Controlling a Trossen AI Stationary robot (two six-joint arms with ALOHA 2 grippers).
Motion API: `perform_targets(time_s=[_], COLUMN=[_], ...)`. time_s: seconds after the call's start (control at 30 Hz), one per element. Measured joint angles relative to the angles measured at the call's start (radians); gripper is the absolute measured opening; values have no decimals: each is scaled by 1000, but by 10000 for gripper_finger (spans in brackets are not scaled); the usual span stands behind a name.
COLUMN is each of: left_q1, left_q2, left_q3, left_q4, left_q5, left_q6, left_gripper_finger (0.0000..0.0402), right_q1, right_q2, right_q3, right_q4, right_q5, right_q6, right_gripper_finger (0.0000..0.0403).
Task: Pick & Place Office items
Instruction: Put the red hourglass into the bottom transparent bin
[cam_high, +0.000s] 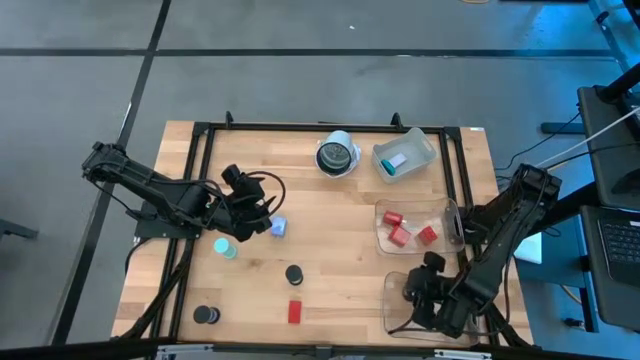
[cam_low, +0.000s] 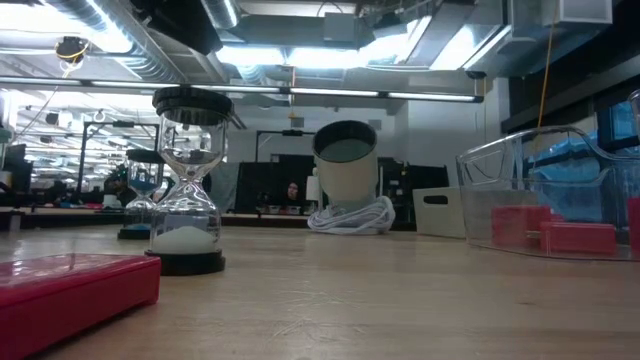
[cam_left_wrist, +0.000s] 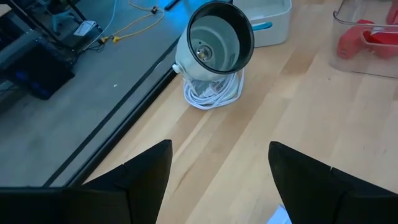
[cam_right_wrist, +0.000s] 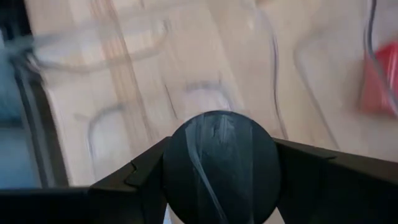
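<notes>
Left gripper (cam_high: 263, 217) hung at 9 o'clock over the table (cam_high: 340, 260), fingers (cam_left_wrist: 146, 180) spread apart, nothing between them. Pale blue rectangle (cam_high: 278, 227) lay just beside its tip at 4 o'clock, not touching; couldn't tell its long axis. Teal round piece (cam_high: 225, 247) lay near at 7 o'clock of that gripper. Loose black-capped hourglass was at the table's 7 o'clock corner, a second hourglass (cam_high: 294, 273) near centre. Red block (cam_high: 295, 312) lay flat at 6 o'clock of the second hourglass, long axis 12-to-6. Right gripper (cam_high: 418, 288) hung over a clear bin (cam_high: 388, 290) at 5 o'clock, clamped on a held black disc (cam_right_wrist: 217, 165), round face toward the wrist camera.
</notes>
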Motion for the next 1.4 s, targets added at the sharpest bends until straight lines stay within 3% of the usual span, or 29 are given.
perform_targets(time_s=[0.23, 0.57, 0.93, 1.1, 1.4], left_q1=[0, 0, 0, 0, 0], left_q2=[0, 0, 0, 0, 0], left_q3=[0, 0, 0, 0, 0], left_q4=[0, -1, -1, -1, -1], left_q5=[-21, -14, -16, -16, -16], left_q6=[-27, -26, -24, -23, -23], left_gripper_finger=[265, 265, 265, 265, 265], right_q1=[0, 2, 2, 2, -1], right_q2=[1, 78, 106, 107, 80], right_q3=[0, 0, 0, 0, 21], right_q4=[34, 152, 154, 148, 88], right_q5=[166, 139, 141, 114, 10], right_q6=[-65, -66, 3, 109, 134], right_gripper_finger=[213, 213, 215, 246, 322])
